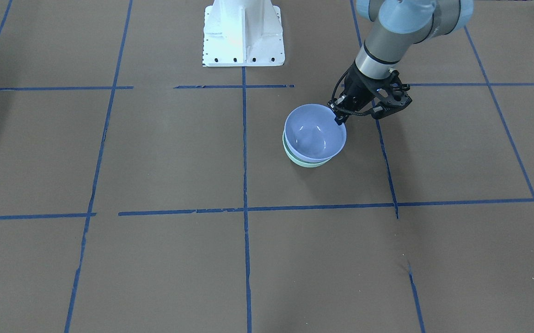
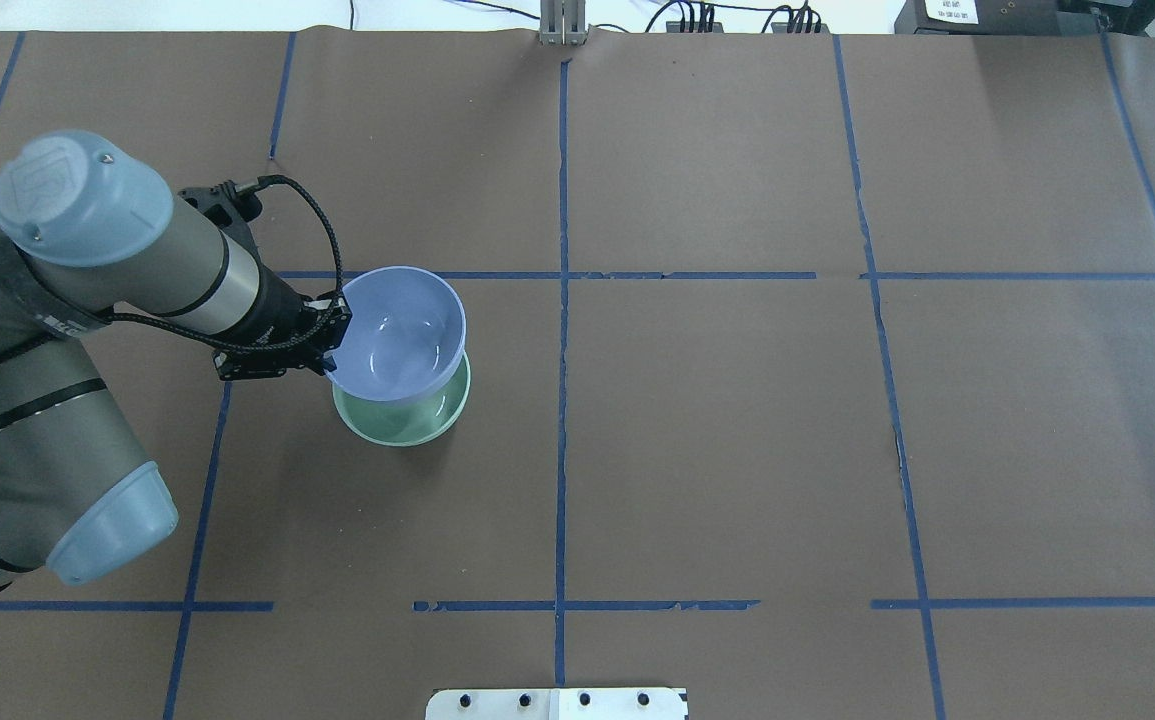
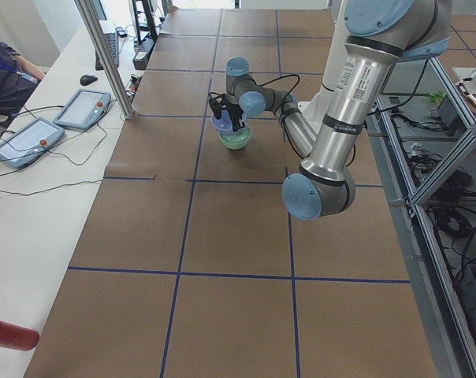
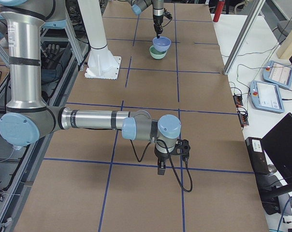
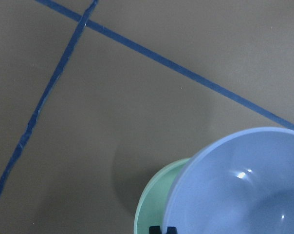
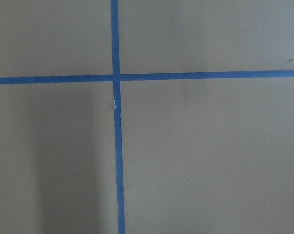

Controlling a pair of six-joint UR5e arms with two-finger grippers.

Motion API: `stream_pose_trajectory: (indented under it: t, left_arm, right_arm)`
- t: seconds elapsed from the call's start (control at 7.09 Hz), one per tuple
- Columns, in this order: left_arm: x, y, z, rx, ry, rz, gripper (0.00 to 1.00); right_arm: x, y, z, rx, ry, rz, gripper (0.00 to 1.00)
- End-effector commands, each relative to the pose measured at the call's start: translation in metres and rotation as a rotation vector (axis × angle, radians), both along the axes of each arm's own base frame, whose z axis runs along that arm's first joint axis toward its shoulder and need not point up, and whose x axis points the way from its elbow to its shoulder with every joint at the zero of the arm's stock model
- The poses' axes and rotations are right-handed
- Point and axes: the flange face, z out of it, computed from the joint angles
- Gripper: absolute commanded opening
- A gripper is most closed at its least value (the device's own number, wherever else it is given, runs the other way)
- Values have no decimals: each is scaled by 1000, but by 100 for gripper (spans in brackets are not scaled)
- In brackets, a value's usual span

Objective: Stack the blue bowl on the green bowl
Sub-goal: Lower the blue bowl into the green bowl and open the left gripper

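The blue bowl (image 1: 315,132) sits tilted over the green bowl (image 1: 306,161), shifted a little off its centre. I cannot tell whether the two touch. My left gripper (image 1: 340,118) is shut on the blue bowl's rim at the bowl's left in the overhead view. In the overhead view the left gripper (image 2: 332,345) holds the blue bowl (image 2: 399,335) above the green bowl (image 2: 402,420). The left wrist view shows the blue bowl (image 5: 244,185) over the green bowl (image 5: 156,200). My right gripper (image 4: 161,170) hangs low over bare table far from the bowls, and I cannot tell whether it is open or shut.
The brown table carries a grid of blue tape lines (image 2: 562,400). The white robot base (image 1: 243,32) stands at the table's robot side. A side bench with tablets (image 3: 80,106) and a metal post (image 3: 104,55) runs along the operators' edge.
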Motion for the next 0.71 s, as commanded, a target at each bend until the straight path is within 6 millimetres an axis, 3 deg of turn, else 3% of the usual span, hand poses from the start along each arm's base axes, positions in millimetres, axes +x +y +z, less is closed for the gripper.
stream_pose_trajectory:
  t: [0.0, 0.42, 0.56]
  left_arm:
    - [19, 2, 18, -28, -35, 4, 0]
    - [29, 8, 24, -33, -43, 27, 4]
    - [32, 9, 26, -32, -47, 32, 31]
  right_arm:
    - [0, 0, 0, 0, 0, -1, 100]
    - [0, 0, 0, 0, 0, -1, 100]
    - [0, 0, 0, -1, 0, 1, 100]
